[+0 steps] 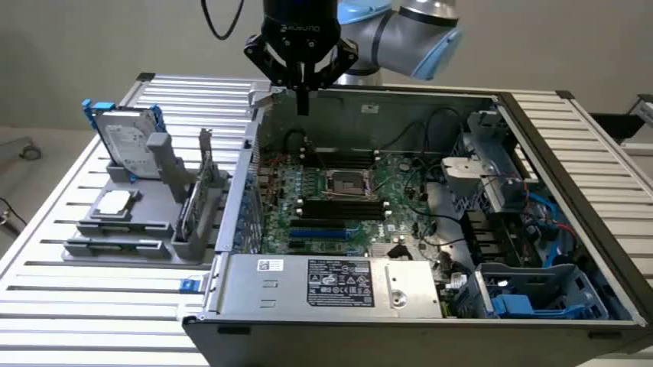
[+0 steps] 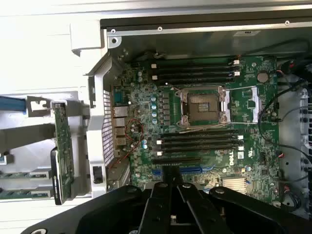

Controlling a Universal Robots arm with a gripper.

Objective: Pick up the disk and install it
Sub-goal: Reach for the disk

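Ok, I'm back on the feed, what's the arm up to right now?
The arm's pincer is shut and empty. It hovers over the far edge of the open computer case, above the motherboard. The disk, in its blue carrier, stands upright in the grey holder outside the case, on the exterior view's left, and nothing is touching it. The pickup has not been done yet.
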